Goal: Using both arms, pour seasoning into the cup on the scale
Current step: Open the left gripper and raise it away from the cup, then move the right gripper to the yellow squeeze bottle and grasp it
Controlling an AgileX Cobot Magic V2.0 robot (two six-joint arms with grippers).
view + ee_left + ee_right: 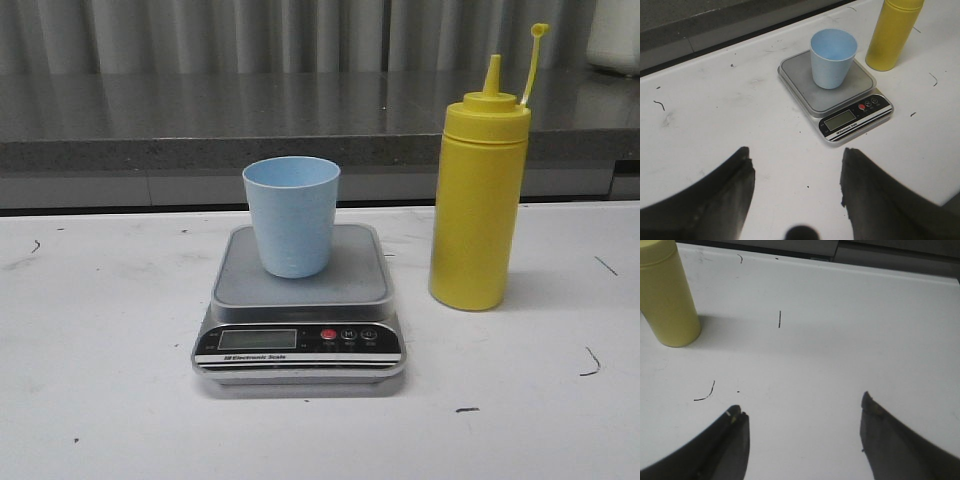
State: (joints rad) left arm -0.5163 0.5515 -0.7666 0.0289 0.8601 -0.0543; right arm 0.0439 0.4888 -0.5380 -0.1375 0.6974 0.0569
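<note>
The scale (300,305) is lying flat on the white table (100,330), a little left of the middle, with its black front panel and display facing the near edge. The cup (291,215) is standing upright on the steel platform of the scale, toward the far part of it, and its mouth is open upward; I cannot tell if anything is inside. The seasoning (479,195) is standing upright on the table just to the right of the scale, not touching it, and its thin cap strap is sticking up beside the cone nozzle, so the nozzle is uncovered. Behind the table a dark grey counter (200,120) is running from left to right. No arm is appearing in the front view. In the left wrist view the left gripper (795,185) is hovering over the bare table on the near side of the scale, and its fingers (735,190) are spread wide, holding nothing. In the right wrist view the right gripper (802,435) is hovering over the table to the right of the seasoning, well apart from it, and its fingers (732,440) are also spread wide and holding nothing.
</note>
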